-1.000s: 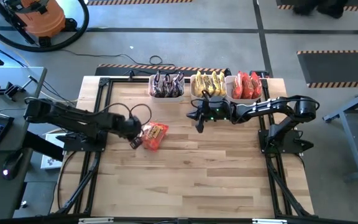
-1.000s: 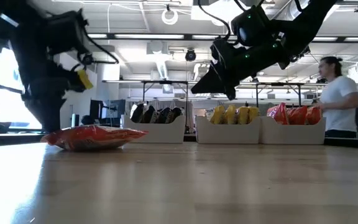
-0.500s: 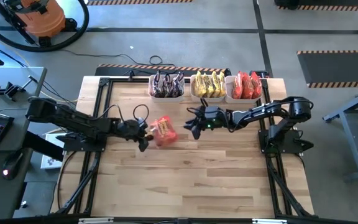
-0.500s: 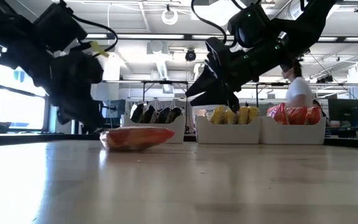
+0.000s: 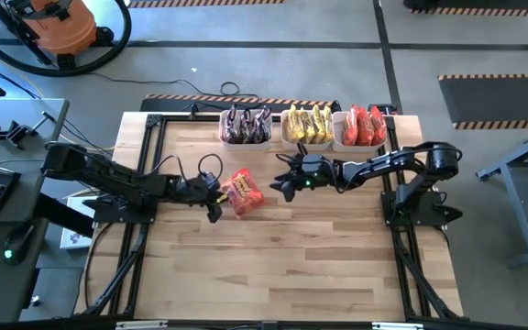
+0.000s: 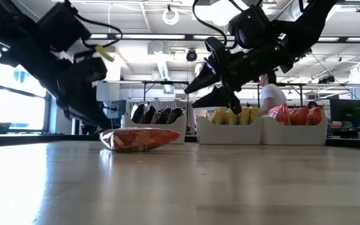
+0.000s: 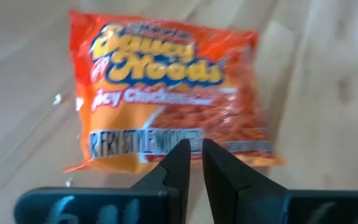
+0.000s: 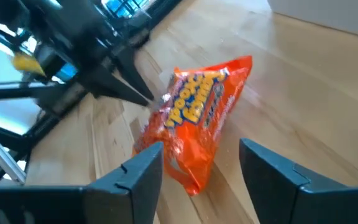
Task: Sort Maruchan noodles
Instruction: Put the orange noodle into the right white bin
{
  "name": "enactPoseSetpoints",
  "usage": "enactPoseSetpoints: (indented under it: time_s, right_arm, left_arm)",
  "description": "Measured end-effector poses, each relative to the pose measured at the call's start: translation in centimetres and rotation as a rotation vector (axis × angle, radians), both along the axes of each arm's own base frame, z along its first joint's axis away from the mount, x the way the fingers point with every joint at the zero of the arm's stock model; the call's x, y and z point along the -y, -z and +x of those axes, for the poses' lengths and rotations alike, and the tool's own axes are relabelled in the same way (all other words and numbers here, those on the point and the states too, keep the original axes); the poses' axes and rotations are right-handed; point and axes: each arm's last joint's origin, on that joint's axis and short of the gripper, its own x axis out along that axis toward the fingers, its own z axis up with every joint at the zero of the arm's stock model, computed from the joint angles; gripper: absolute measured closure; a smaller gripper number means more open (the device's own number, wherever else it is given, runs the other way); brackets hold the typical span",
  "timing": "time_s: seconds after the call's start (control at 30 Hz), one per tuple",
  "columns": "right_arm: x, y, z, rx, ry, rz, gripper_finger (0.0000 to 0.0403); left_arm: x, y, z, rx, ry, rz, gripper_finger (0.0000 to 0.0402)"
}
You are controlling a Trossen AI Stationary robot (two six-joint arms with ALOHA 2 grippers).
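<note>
One orange-red Maruchan noodles packet lies flat on the wooden table, a little left of the middle. My left gripper comes in low from the table's left, fingers shut, with its tips at the packet's left edge. My right gripper hangs open above the table just right of the packet, pointing toward it and touching nothing. In the low view the packet rests on the table under both arms. My left gripper has its shut fingertips against the packet's left edge, pushing rather than pinching. The fingers come slanting down from the table's left. The packet lies flat on the table.
Three white bins stand in a row at the table's far edge: one with dark packets, one with yellow packets, one with red packets. A person is in the room beyond. Bare wood fills the near half.
My left gripper has moved toward the table's right edge with shut fingers, sliding the packet right and a little toward the far edge and turning it. My right gripper has swung away from the bins, down toward the packet, and opened.
</note>
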Motion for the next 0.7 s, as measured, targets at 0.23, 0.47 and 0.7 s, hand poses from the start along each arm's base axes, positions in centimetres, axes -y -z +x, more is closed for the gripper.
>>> enactPoseSetpoints:
  time_s: [0.23, 0.47, 0.7]
  right_arm:
    - [0.2, -0.8, 0.7, 0.03, -0.021, -0.005, 0.0205]
    - [0.4, 1.6, 3.2, -0.028, -0.066, 0.091, 0.0191]
    - [1.7, 2.8, 6.8, -0.057, -0.149, 0.191, 0.0148]
  left_arm:
    - [0.2, 2.2, 0.7, -0.073, -0.008, 0.016, 0.0367]
    - [0.7, 3.7, 1.4, -0.086, -0.001, 0.036, 0.0367]
    - [1.0, 4.3, 1.8, -0.073, 0.0, 0.059, 0.0367]
